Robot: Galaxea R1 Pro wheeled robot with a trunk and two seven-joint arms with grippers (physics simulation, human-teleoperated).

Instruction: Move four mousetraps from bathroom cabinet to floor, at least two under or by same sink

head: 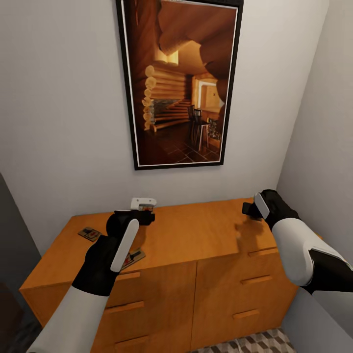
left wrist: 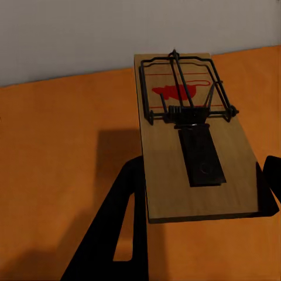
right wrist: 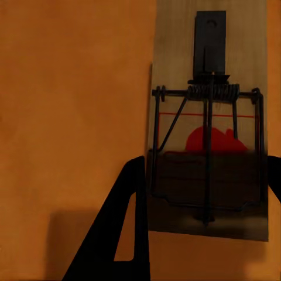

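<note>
two tools (left wrist: 199,193) (right wrist: 202,199) each clamp a mousetrap (left wrist: 193,134) (right wrist: 211,117) above the cabinet (head: 206,235).

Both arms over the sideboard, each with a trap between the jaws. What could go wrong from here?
1. Each gripper holds its tan wooden mousetrap (left, right) by the narrow edges, so it may slip in transit.
2. Two more traps lie on the orange-brown wooden cabinet; the one near the front edge, beside the left forearm, could be swept off.
3. The right gripper is close to the side wall, so swinging out may clip it.
</note>
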